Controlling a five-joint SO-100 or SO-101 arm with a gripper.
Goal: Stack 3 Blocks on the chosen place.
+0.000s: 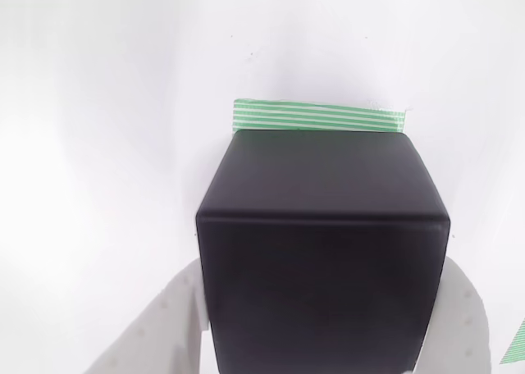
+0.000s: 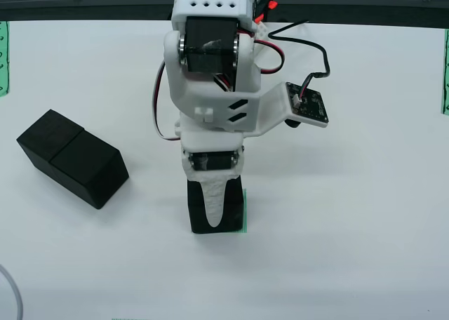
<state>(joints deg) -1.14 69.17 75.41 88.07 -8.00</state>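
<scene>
In the view that rides on the gripper, the white gripper [image 1: 324, 325] clamps one black cube [image 1: 320, 251] between its fingers; the cube sits over the green-striped patch [image 1: 320, 116], whose far edge peeks out behind it. From above, two more cubes [image 2: 72, 157] lie touching, left of the patch [image 2: 243, 215]

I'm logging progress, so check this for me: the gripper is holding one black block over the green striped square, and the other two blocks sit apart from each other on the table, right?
Not quite. The gripper does hold one block at the green striped square, but the view from above shows the other two blocks side by side and touching, not apart.
</scene>
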